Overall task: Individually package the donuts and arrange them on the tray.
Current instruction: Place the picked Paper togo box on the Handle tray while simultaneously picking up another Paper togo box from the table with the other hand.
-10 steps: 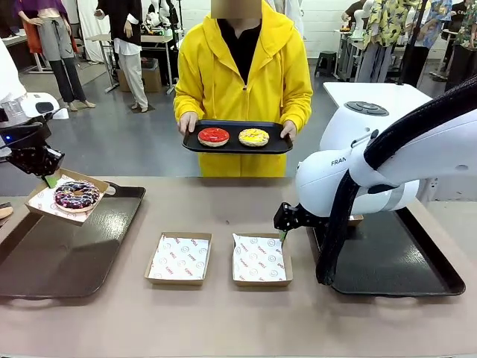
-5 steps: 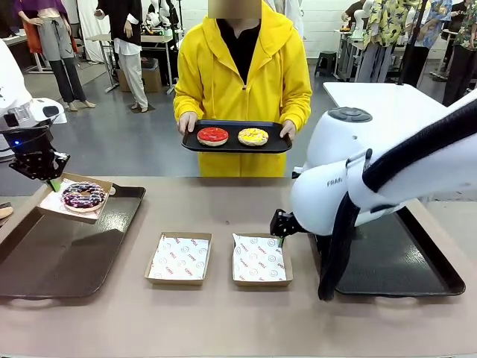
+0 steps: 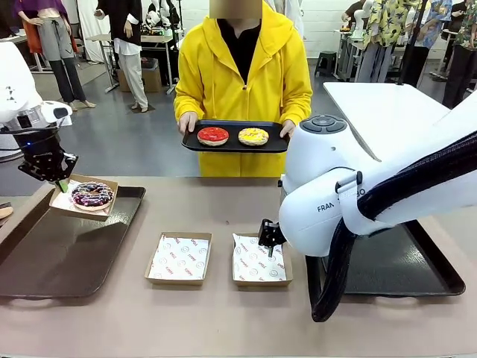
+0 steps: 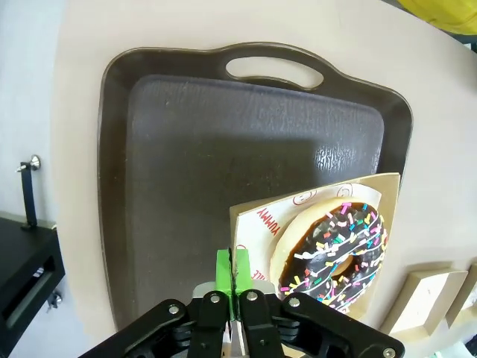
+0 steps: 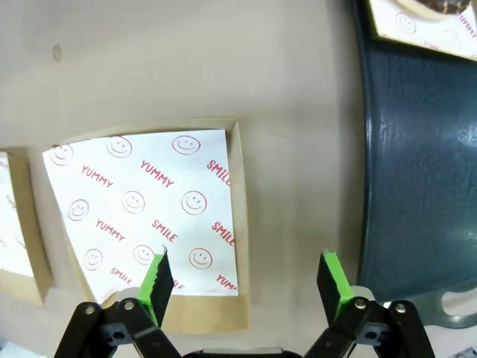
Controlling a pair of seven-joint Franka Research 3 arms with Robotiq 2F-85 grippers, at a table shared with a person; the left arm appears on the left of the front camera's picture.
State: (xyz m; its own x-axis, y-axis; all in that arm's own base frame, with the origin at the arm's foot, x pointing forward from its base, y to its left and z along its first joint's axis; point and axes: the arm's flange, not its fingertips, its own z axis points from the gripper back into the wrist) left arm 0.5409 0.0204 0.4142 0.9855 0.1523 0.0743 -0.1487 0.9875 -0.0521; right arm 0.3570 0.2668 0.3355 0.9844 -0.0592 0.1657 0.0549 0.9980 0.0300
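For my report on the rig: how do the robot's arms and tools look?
The left arm and right arm are white and rounded; the right one bears dark lettering and a black braided cable. The left tool and right tool are black with green pads.

1. Dark-iced donut (image 3: 92,195), chocolate-coloured glaze with many-coloured sprinkles, lies flat in a tilted cardboard box (image 4: 253,224) over the brown tray's (image 3: 45,261) far corner.
2. Red donut (image 3: 213,136), glossy, sits on the person's black tray (image 3: 235,147), beside it the yellow donut (image 3: 253,136).
3. A brown sliver (image 5: 440,7) on printed paper, possibly another donut.
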